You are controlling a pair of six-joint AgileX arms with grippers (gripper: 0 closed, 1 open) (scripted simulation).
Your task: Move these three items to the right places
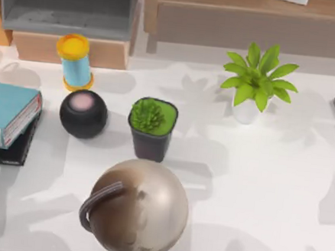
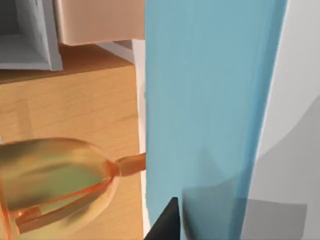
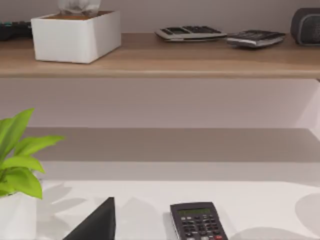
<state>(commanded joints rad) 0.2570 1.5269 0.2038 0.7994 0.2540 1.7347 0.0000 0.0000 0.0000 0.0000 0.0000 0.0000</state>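
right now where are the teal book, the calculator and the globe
teal book (image 1: 3,101): top view, on its teal cover, at the table's left edge.
calculator (image 3: 197,222): right wrist view, on its keypad.
globe (image 1: 144,209): top view, on the top of its brown sphere.

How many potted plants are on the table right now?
2. A spiky plant in a dark pot sits mid-table behind the globe; a leafy plant in a white pot stands farther right.
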